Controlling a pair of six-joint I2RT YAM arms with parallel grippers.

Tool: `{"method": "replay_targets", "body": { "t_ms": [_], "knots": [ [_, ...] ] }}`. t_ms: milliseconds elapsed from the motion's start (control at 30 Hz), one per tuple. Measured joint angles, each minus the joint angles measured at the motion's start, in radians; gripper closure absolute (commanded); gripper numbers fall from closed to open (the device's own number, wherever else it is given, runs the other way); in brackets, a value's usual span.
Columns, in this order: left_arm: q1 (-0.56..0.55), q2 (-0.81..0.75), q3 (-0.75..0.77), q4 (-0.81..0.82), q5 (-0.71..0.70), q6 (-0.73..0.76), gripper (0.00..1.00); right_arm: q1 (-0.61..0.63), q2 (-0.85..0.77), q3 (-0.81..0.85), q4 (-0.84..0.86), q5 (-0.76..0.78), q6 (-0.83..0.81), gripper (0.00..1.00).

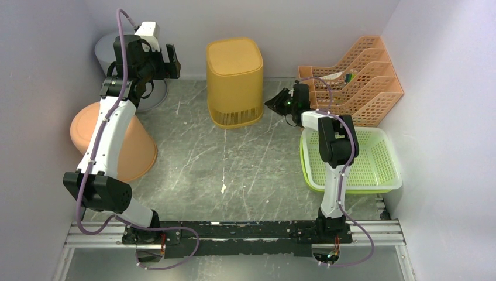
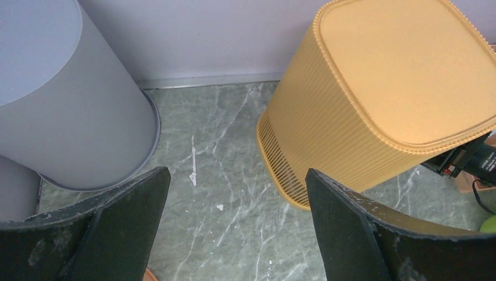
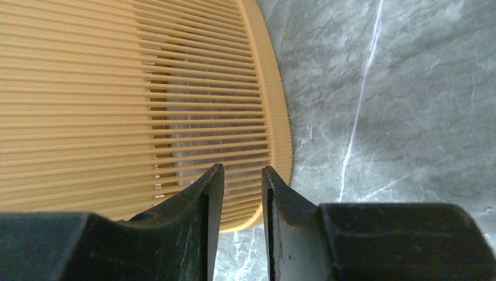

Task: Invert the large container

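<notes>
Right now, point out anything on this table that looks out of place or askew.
The yellow container stands base-up, its slatted rim on the table, as do the gray bin and the orange bucket. White flecks mark the surface near the middle. Nothing looks spilled or broken.

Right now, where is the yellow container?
In the top view, the yellow container stands back centre, between the grey bin on its left and the orange file rack on its right.

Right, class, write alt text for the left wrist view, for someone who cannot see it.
A yellow ribbed bin stands upside down on a grey table, a grey bin to its left; the open left gripper frames the foreground.
</notes>
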Motion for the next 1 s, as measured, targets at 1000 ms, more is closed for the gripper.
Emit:
{"method": "replay_targets", "body": {
  "t_ms": [1000],
  "knots": [
    [-0.013,0.013,0.114,-0.016,0.053,-0.011,0.01,0.317,0.279,0.729,-0.493,-0.004,-0.268,0.72]
  ]
}}
